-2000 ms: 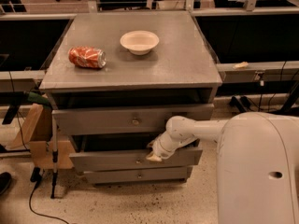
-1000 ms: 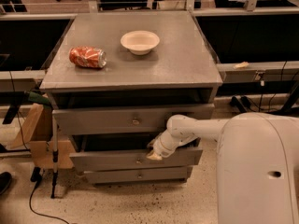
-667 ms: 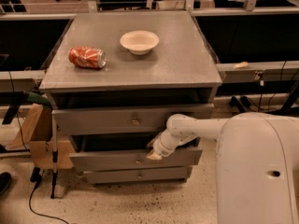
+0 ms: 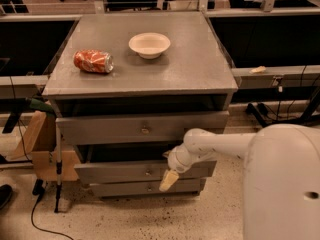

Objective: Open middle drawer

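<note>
Grey cabinet [image 4: 190, 59] of three drawers, with a red can [image 4: 93, 61] lying on its side and a white bowl [image 4: 149, 45] on top. Middle drawer [image 4: 115, 173] between the taller top drawer [image 4: 100, 129] and the shortest bottom drawer [image 4: 120, 189], set slightly forward, with a dark gap above. Gripper [image 4: 168, 180] at the middle drawer's front, just right of its brass knob [image 4: 148, 172], pointing down; it is open. White arm [image 4: 220, 144] reaching in from the right.

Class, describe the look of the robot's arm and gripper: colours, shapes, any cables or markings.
The arm is a smooth white tube ending in a rounded white joint. The gripper, in front of the middle drawer, is pale cream and tapered. No cables show on either, but the arm has small dark spots.
</note>
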Controlling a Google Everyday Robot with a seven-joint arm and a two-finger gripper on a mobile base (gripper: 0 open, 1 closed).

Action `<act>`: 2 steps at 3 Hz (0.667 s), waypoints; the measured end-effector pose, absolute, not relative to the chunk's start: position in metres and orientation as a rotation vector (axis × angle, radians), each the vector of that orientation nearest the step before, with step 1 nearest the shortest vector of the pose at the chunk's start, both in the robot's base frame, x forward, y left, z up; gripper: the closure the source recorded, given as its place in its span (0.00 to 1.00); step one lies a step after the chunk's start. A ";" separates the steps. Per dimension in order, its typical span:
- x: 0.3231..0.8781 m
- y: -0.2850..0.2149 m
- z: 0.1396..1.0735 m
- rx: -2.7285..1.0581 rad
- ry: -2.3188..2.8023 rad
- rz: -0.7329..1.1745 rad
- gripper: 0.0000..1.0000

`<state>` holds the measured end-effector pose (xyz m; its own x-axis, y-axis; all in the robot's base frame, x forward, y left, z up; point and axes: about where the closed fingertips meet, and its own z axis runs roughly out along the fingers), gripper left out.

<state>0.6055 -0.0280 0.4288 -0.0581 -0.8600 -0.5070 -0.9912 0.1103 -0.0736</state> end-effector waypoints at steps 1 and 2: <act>0.593 -0.042 0.434 -1.713 1.966 0.369 0.00; 0.582 -0.055 0.447 -1.656 1.947 0.326 0.00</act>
<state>0.5818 -0.0549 0.4466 -0.0827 -0.8280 -0.5547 -0.9634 0.2088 -0.1680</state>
